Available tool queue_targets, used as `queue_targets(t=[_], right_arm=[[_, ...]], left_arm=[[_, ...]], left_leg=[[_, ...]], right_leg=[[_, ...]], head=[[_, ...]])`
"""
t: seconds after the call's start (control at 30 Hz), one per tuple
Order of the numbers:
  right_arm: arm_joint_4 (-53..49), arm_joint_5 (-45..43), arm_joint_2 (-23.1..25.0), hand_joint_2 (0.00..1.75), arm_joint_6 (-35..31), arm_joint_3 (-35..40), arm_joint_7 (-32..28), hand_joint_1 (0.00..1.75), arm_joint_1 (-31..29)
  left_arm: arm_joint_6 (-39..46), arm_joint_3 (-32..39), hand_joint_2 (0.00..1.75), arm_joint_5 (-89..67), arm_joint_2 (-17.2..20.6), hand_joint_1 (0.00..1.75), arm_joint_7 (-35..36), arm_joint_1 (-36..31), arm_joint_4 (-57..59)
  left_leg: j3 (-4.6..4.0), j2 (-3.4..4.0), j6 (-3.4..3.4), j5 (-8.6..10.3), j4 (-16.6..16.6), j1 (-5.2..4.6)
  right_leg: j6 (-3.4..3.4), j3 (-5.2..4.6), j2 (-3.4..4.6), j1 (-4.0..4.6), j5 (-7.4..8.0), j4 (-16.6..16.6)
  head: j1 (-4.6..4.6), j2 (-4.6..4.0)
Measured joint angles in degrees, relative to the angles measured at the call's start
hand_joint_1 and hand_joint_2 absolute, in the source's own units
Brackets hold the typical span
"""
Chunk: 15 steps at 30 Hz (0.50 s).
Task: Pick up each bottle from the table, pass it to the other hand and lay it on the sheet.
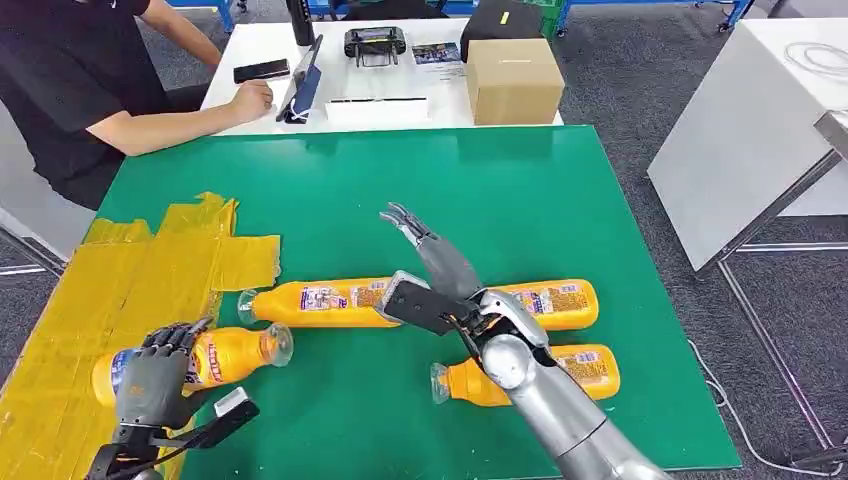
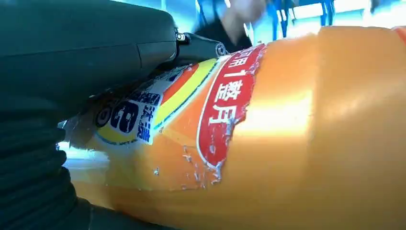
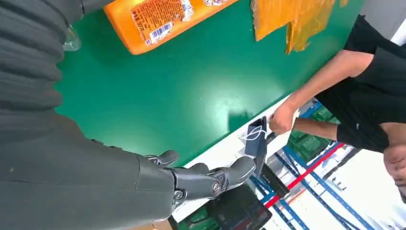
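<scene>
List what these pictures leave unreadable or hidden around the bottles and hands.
- Held bottle: the left hand covers its middle in the head view; the left wrist view crops both ends.
- Long bottle and nearest bottle: the right arm crosses them in the head view.
- Label print: too small in the head view.
- Right hand: fingers partly hidden behind one another in the right wrist view.

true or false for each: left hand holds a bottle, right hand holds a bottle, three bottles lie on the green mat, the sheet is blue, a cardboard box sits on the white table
1. The left hand holds a bottle. True.
2. The right hand holds a bottle. False: it is open, above the mat.
3. Three bottles lie on the green mat. True: long bottle, right bottle, near bottle.
4. The sheet is blue. False: it is yellow.
5. A cardboard box sits on the white table. True.
</scene>
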Motion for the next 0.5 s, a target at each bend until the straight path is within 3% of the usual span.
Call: queue_targets(t=[0.23,0.5], right_arm=[[2.84,-1.01,0.04,1.75,0.53,0.17,-0.18,0.0,-2.25],[4.57,-1.09,0.2,1.75,0.55,0.33,-0.24,0.0,-3.06]], left_arm=[[-3.91,-0.28,1.75,2.75,4.27,1.75,-3.59,-1.79,6.45],[-4.17,-0.44,1.75,2.33,5.69,1.75,-3.74,-2.64,8.91]], left_leg=[[0.08,-0.02,0.0,0.0,-0.02,-0.01],[0.3,-0.01,-0.02,0.01,-0.03,0.03]], right_leg=[[0.0,0.08,0.0,-0.01,0.0,0.0],[-0.01,0.24,0.0,0.01,0.0,0.07]], head=[[-0.02,0.0],[0.0,0.0]])
